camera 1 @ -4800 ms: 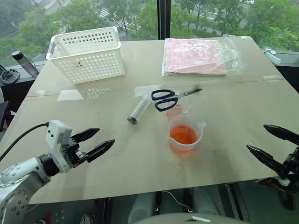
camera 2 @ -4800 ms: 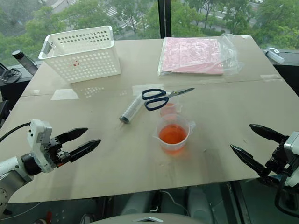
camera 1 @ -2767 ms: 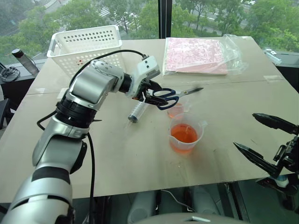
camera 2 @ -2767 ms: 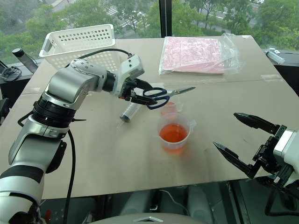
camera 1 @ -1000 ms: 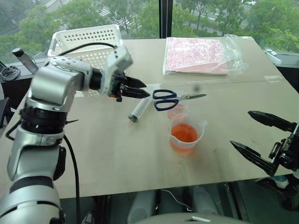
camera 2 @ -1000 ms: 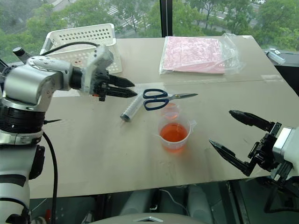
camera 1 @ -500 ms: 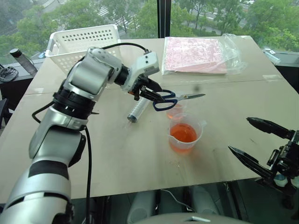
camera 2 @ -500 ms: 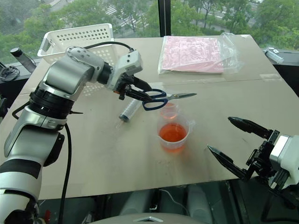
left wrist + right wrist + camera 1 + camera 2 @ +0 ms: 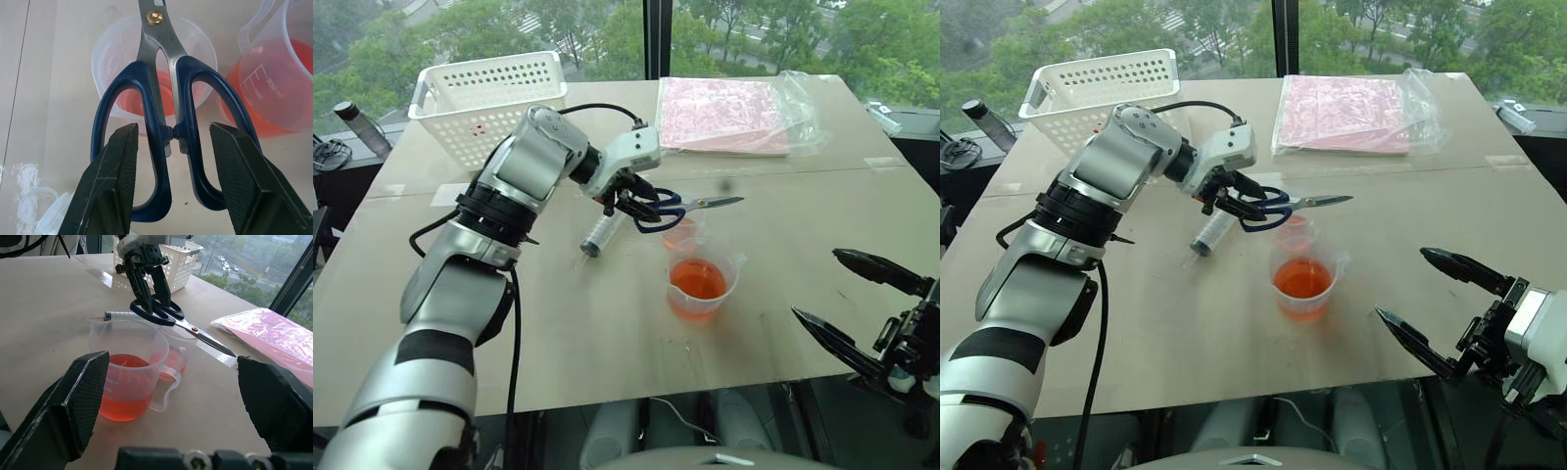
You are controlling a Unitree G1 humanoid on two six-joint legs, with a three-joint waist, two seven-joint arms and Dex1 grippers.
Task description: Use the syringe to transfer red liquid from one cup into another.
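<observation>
**Blue-handled scissors being cleared off the smaller clear plastic cup before the syringe can be used**

In the head views, the left hand (image 9: 628, 201) is being held over the blue-handled steel scissors (image 9: 677, 206), which are lying across the smaller clear plastic cup (image 9: 681, 233); the large clear plastic syringe (image 9: 604, 230) is lying untouched on the beige bench (image 9: 607, 323) just beside them, and the larger spouted clear beaker (image 9: 702, 286) with the orange-red liquid (image 9: 697, 279) is standing nearer. The right hand (image 9: 1435, 308) is being kept released and wide, well apart. In the left wrist view, the half-spread fingers (image 9: 115, 171) are bracketing the handle loops without gripping. In the right wrist view, this is confirmed. Next, closing on the loops and lifting the scissors aside is judged necessary.
</observation>
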